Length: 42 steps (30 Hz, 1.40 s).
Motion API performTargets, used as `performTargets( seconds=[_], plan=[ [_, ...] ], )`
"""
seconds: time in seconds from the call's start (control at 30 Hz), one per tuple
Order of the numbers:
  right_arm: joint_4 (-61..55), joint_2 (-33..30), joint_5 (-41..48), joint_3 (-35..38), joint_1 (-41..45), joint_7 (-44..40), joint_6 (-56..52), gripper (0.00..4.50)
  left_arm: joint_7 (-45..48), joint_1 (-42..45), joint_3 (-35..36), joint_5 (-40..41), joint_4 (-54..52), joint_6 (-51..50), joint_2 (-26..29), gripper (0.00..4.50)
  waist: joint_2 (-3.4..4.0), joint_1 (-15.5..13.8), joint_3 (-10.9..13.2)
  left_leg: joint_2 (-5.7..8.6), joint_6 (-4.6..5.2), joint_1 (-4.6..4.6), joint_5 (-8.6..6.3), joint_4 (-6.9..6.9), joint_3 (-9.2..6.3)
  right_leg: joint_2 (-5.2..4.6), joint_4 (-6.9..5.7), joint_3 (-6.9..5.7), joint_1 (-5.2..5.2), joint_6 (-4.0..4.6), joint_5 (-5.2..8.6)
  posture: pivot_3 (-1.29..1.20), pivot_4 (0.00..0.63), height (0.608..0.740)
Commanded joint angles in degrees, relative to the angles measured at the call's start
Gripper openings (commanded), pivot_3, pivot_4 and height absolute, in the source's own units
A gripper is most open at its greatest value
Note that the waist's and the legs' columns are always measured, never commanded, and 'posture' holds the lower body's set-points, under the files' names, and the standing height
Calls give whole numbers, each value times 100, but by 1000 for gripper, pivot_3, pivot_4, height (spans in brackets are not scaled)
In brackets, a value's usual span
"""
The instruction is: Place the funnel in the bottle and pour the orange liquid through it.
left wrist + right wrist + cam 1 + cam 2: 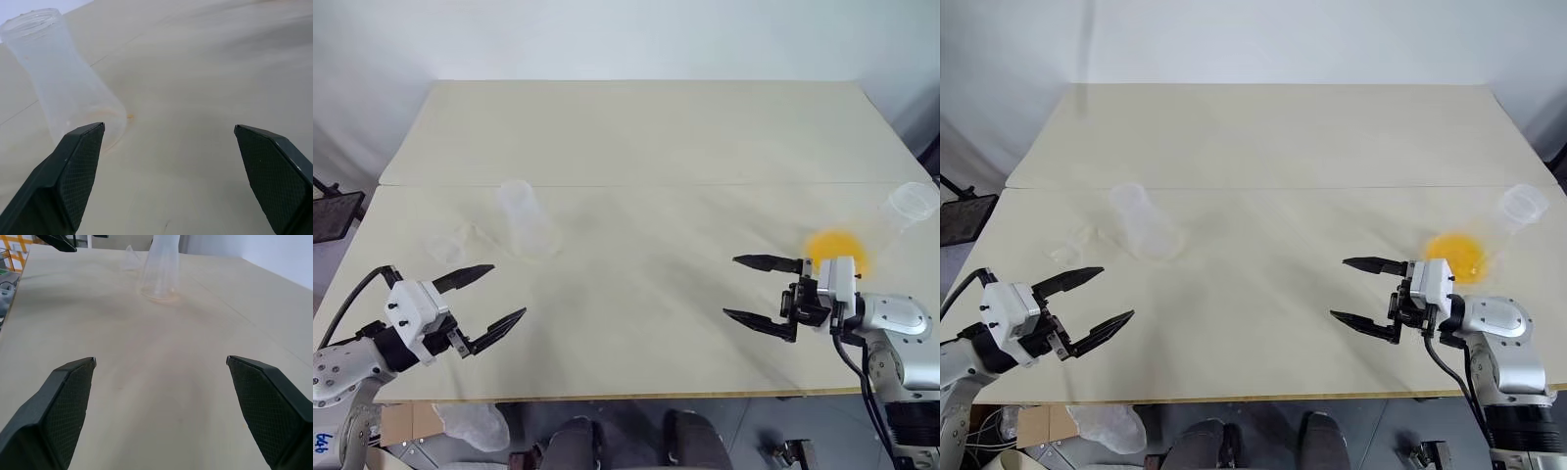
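The bottle (524, 220), a clear conical flask, stands upright left of the table's middle; it is also in the left wrist view (63, 88) and the right wrist view (160, 269). The small clear funnel (450, 245) lies on the table just to its left. The orange liquid (837, 250) sits in the bottom of a clear vessel at the right. My left gripper (508, 291) hovers open in front of the bottle, nothing between its fingers. My right gripper (729, 287) is open and empty too, pointing left, with the orange liquid just behind its wrist.
A clear round rim (913, 204) shows near the table's right edge, beyond the orange liquid. The cream table (646, 137) has a seam across its middle. Its front edge runs just below both grippers.
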<state>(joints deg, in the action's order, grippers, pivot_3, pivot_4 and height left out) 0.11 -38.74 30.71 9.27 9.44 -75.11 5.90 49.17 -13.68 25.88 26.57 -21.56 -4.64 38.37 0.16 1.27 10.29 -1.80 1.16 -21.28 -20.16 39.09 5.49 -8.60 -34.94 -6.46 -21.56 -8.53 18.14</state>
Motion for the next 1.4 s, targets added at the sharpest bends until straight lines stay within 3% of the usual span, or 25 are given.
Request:
performTargets(
  seconds=[0.03, 0.2, 0.5, 0.67, 1.0, 1.23, 1.4],
  plan=[
    [-120, 58, 71, -1, 136, 60, -35, 4481, -120, -81, 91, 37, -182, 7, -46, 4500, 0, 1, 0, 0, 0, 0, 0, 0, 0, 0, -1, 0, 0, 0, 0, 0, 150, 740],
    [-379, 374, 166, -233, 448, 317, -327, 4481, -587, -149, 329, 227, -195, -20, -429, 4500, 0, 13, 0, -2, 0, 1, 0, 0, -1, 1, -3, 0, 0, 0, 0, 0, 150, 740],
    [-767, 1189, 231, -688, 1076, 822, -595, 4481, -1344, -1061, 1311, 513, 344, 464, -1746, 4500, -4, 23, 0, -4, -1, 2, -1, 1, -3, 0, -4, -2, -1, 0, 0, 0, 150, 740],
    [-772, 1215, 168, -778, 1078, 768, -591, 4481, -1303, -1193, 1059, 564, 106, 431, -1882, 4500, -14, -121, -3, 2, 8, 0, -7, 9, -4, -8, -4, 0, 2, 0, 0, 0, 150, 740],
    [-721, 1192, 55, -825, 944, 836, -519, 4481, -1899, 1008, 226, 813, 242, -1065, -895, 4500, -19, -111, -7, 4, 8, 2, -7, 11, -4, -4, -16, -1, 1, 0, 0, 0, 150, 740],
    [-864, 1265, 15, -847, 826, 1012, -508, 4481, -1895, 2539, -568, 475, 1072, -1576, -594, 4500, -20, -113, -6, 15, -1, 3, -6, 11, 0, 9, -16, -16, -1, 0, 0, 0, 150, 740],
    [-960, 1313, -3, -872, 760, 1132, -502, 4481, -1867, 3306, -780, 328, 1745, -1492, -681, 4500, -20, -112, -6, 18, -2, 2, -6, 11, 0, 9, -15, -16, -1, 0, 0, 0, 150, 740]
  ],
)
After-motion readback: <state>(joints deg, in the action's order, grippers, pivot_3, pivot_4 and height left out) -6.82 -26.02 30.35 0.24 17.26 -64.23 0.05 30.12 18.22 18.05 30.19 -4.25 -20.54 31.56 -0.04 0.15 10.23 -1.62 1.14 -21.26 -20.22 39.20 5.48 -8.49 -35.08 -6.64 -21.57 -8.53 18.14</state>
